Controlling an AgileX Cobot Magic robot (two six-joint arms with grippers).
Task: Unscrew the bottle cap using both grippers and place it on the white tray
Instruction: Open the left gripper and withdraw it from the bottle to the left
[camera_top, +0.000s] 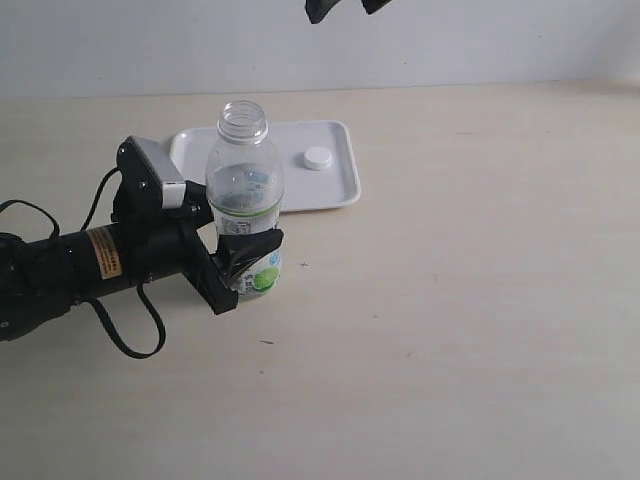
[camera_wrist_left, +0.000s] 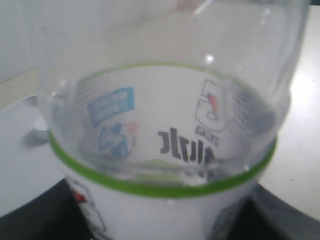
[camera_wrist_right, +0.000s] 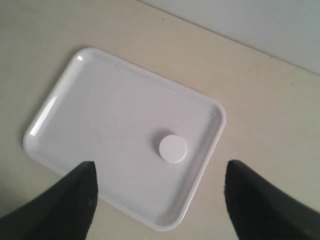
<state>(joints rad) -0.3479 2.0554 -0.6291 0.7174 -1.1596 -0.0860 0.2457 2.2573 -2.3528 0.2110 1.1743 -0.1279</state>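
One cap (camera_wrist_right: 173, 148) on tray (camera_wrist_right: 100, 115), right-wrist view

You have the left gripper (camera_top: 247, 262) clamped on the upright, open-necked bottle (camera_top: 245, 190); the cap (camera_top: 317, 158) lies on the tray (camera_top: 335, 187) behind it.

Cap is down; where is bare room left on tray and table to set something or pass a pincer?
The tray is bare all around the cap. The table is open right of the bottle and in front. Crowded: front of the tray, where the left pincer grips the bottle.
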